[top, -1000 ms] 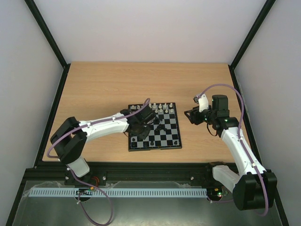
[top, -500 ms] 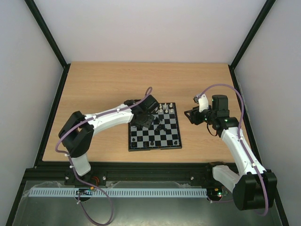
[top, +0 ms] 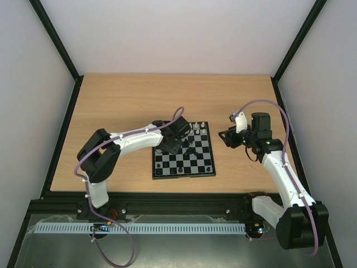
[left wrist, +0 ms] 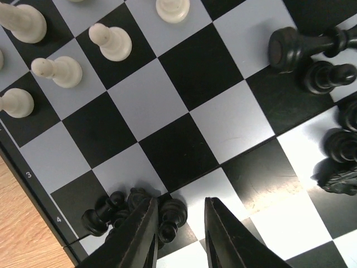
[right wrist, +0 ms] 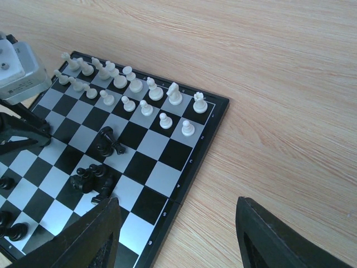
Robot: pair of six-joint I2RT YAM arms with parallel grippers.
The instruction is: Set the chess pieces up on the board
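Note:
The board (top: 196, 166) lies mid-table, with white chess pieces (top: 193, 129) standing along its far edge. My left gripper (top: 170, 146) is low over the board's left half. In the left wrist view it (left wrist: 179, 203) is open by a narrow gap. A black pawn (left wrist: 172, 215) lies between the fingers against the left one, clear of the right one. More black pieces (left wrist: 105, 213) are heaped just left of it. The right gripper (right wrist: 177, 204) hangs wide open and empty over the board's right edge. White pieces (right wrist: 129, 88) stand in two rows, and black pieces (right wrist: 109, 140) lie toppled mid-board.
Other black pieces (left wrist: 321, 67) stand and lie at the right of the left wrist view, and white pawns (left wrist: 62, 71) at its upper left. Bare wooden table (right wrist: 290, 111) stretches right of the board. Black frame posts and white walls enclose the table.
My left gripper has slid a little toward the far side of the board while its elbow swung right. Its jaws have eased apart slightly. The right arm has not moved.

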